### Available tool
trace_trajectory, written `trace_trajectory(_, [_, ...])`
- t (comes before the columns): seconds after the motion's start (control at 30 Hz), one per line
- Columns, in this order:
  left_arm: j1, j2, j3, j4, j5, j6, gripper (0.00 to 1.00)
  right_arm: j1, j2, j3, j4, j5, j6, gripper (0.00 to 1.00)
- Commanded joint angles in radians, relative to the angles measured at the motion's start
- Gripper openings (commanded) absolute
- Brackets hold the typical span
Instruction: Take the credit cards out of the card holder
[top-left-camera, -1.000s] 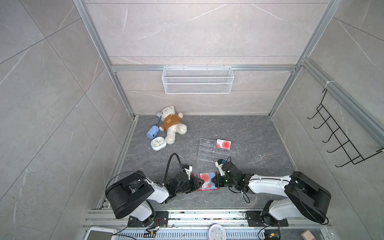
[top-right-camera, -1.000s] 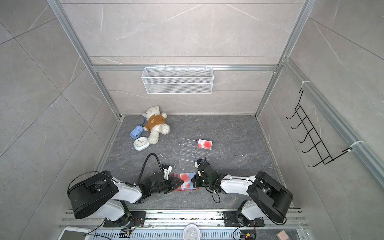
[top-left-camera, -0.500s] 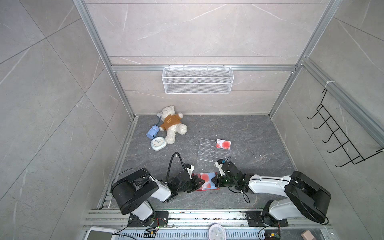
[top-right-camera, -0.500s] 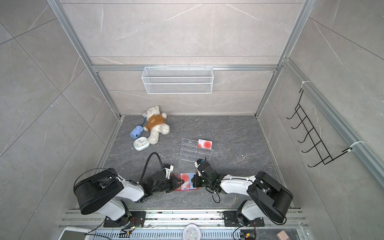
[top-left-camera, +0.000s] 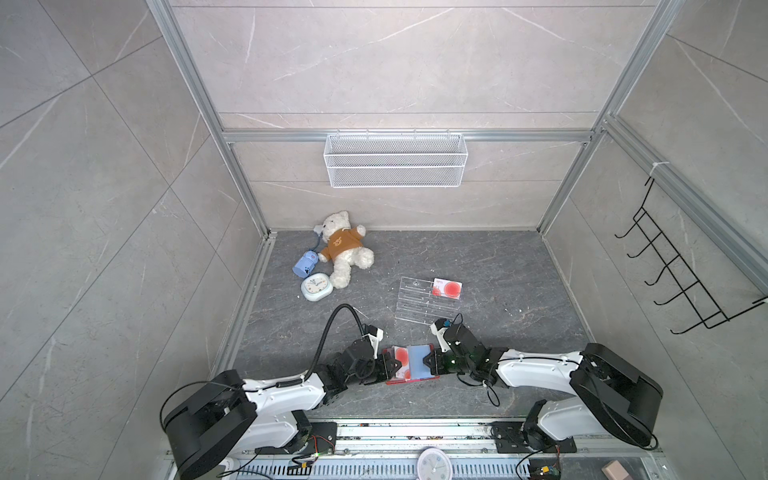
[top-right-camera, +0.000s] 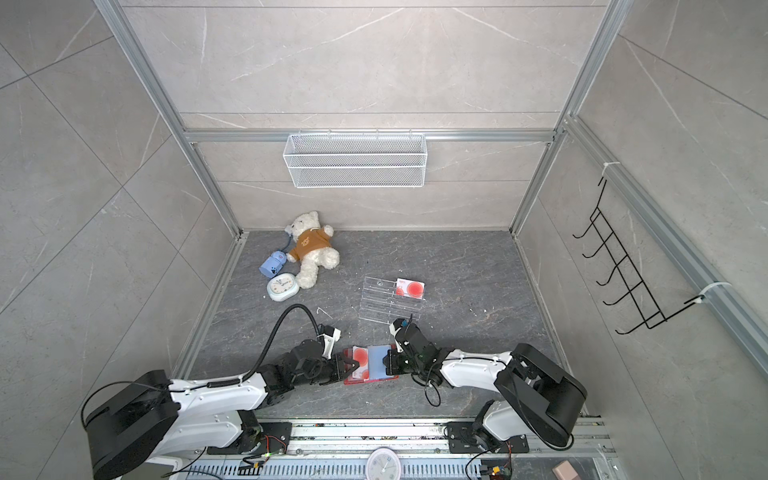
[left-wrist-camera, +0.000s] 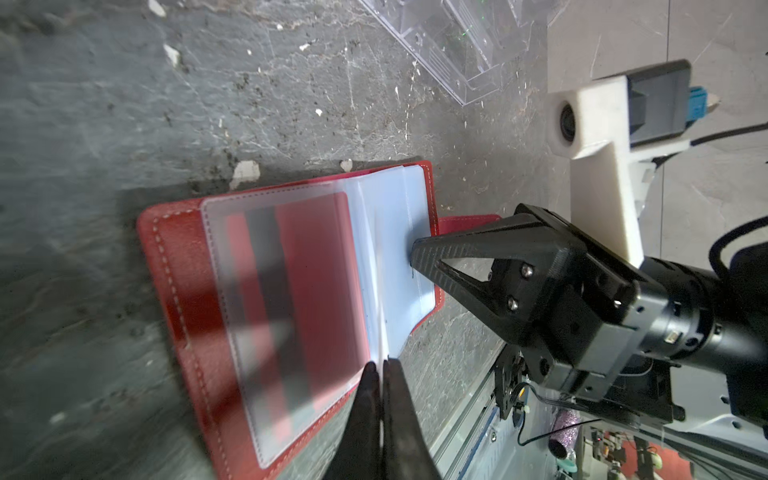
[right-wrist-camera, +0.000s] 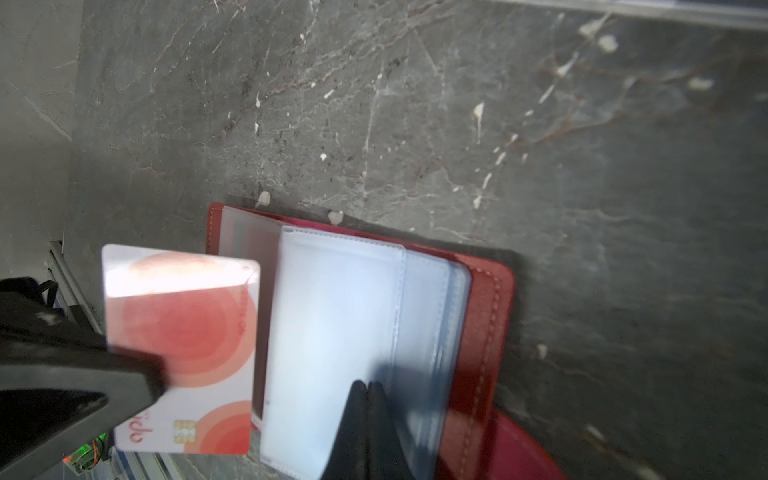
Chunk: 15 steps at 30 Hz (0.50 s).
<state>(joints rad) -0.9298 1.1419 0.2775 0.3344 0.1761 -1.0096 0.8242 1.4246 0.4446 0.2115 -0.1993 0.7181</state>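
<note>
pinching one credit card by its edge, the left gripper is clamped on it. the card is out of the sleeves, at the left-arm side of the open card holder. the right gripper is closed, its tips resting on a pale blue sleeve. the holder lies on the grey floor between both arms. a second credit card rests on the clear rack, well apart.

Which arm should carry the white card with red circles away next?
Left: the left gripper is shut on the white red-circled plastic card, while the right gripper presses on the flat red card holder.
</note>
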Motion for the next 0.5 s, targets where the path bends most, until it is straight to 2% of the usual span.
trace_trajectory(0.0, [0.000, -0.090, 0.044, -0.201, -0.029, 0.136, 0.00, -0.003, -0.016, -0.024, -0.076, 0.006, -0.014, 0.00])
trace_trajectory(0.2, [-0.001, -0.195, 0.059, -0.303, -0.039, 0.212, 0.00, -0.003, -0.039, -0.021, -0.084, 0.013, -0.016, 0.00])
trace_trajectory(0.47, [-0.001, -0.266, 0.057, -0.336, -0.025, 0.242, 0.00, -0.003, -0.054, -0.011, -0.092, 0.013, -0.024, 0.00])
